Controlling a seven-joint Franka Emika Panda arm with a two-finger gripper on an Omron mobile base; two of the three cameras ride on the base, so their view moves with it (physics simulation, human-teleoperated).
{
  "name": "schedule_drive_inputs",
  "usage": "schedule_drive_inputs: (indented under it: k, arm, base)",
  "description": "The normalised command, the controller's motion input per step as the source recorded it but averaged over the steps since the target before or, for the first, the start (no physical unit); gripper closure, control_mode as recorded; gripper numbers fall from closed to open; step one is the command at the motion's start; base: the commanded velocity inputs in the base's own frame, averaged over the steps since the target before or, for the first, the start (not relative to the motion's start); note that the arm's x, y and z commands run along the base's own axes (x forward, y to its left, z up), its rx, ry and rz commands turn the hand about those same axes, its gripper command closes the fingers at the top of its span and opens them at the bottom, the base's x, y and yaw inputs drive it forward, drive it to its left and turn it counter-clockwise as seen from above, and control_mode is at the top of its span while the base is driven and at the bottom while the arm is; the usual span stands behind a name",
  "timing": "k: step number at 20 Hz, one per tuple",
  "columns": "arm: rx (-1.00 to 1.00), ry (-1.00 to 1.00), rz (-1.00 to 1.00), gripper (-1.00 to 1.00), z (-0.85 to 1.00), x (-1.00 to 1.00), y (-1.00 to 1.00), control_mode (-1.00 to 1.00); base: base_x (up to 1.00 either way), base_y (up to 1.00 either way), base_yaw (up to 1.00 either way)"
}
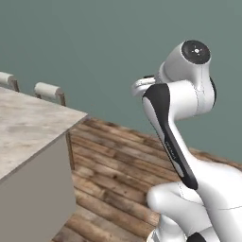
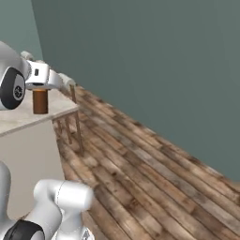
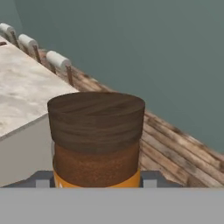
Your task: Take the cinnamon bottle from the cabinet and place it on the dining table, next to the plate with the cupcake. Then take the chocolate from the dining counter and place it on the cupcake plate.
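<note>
The cinnamon bottle (image 3: 96, 140) has a dark wooden lid, brown contents and an orange label. My gripper (image 3: 97, 180) is shut on it, with a dark fingertip at each side of its orange label. In the right base view the bottle (image 2: 40, 101) hangs upright under the white hand, and the gripper (image 2: 40, 90) holds it over the floor, short of a marble-topped counter (image 2: 23, 119). The plate, cupcake and chocolate are out of view.
The marble counter (image 1: 28, 127) stands to the left with its corner toward me. White-cushioned stools (image 1: 48, 90) line its far side, also seen as stools (image 3: 58, 60) in the hand view. A teal wall (image 2: 150, 61) runs behind, with wooden plank floor (image 2: 140, 173) to the right.
</note>
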Motion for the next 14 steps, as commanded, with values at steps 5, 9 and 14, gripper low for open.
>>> schedule_drive_inputs:
  k: [5, 9, 14]
  arm:
    - [0.0, 0.0, 0.0, 1.0, 0.0, 0.0, 0.0, 1.0]
    - [0.0, 0.0, 0.0, 1.0, 0.0, 0.0, 0.0, 1.0]
    - [0.0, 0.0, 0.0, 1.0, 0.0, 0.0, 0.0, 1.0]
  base:
    - [1.0, -0.26, 0.1]
    - [1.0, -0.37, 0.2]
    - [1.0, -0.41, 0.31]
